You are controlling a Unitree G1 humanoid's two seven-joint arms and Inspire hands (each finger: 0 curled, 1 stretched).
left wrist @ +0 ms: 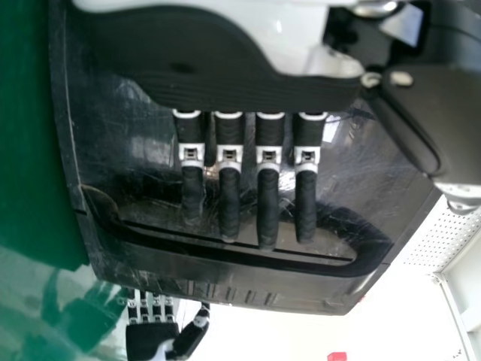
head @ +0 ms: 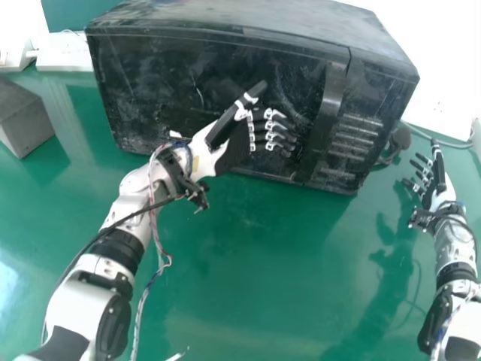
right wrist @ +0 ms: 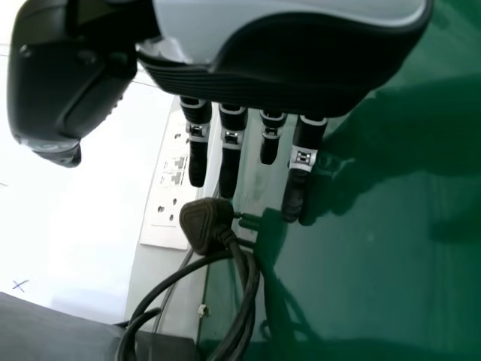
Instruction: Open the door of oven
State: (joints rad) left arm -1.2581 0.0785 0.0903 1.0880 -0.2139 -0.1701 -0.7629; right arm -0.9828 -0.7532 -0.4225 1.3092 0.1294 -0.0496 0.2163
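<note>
One black oven point(head: 225, 16), door point(head: 158, 83) closed, left hand point(head: 237, 143) near its handle point(head: 328, 105)

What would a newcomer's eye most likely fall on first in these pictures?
Probably the big black oven, scuffed and shut, across the top of the head view on a glossy green table. Next, the robot's left hand, fingers extended before the oven door, just left of its upright handle. Then perhaps the black plug with its looped cable, near the right hand.
</note>
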